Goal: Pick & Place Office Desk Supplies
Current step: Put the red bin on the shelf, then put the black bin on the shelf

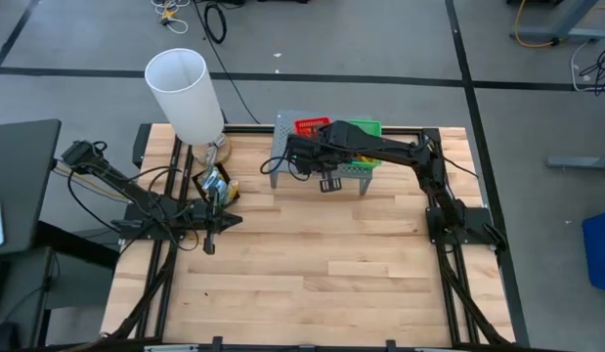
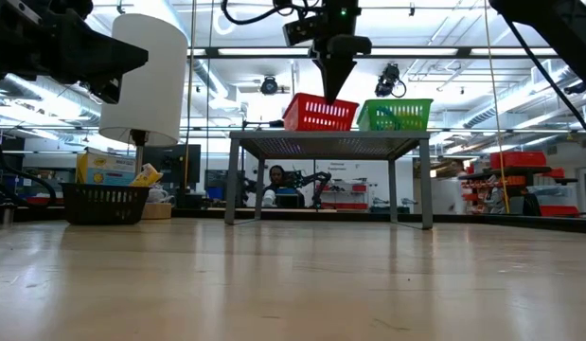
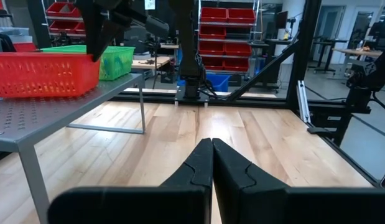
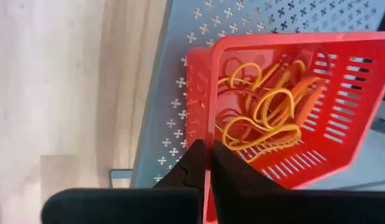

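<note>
The right gripper (image 2: 329,93) hangs above the near wall of the red mesh tray (image 2: 319,114), fingers pressed together to a point and, as far as the right wrist view shows, closed on its rim. That tray sits on the grey perforated stand (image 2: 328,143) beside the green mesh tray (image 2: 395,115), and inside the red one lies a tangle of orange rubber bands (image 4: 267,109). Here is the danger: with the fingers pinched tight on the tray's wall rather than over its middle, a move of the arm could tip the light tray or shove it along the smooth stand top toward its edge. Even if it lets go and clears the rim, a narrow grip going into that knot could snag several bands at once, or none. Over on the left, the left gripper (image 1: 210,242) waits well above the table with its fingers closed, near the black box (image 2: 106,202) holding the crayon box (image 2: 107,169), next to the white lampshade (image 1: 185,93).
</note>
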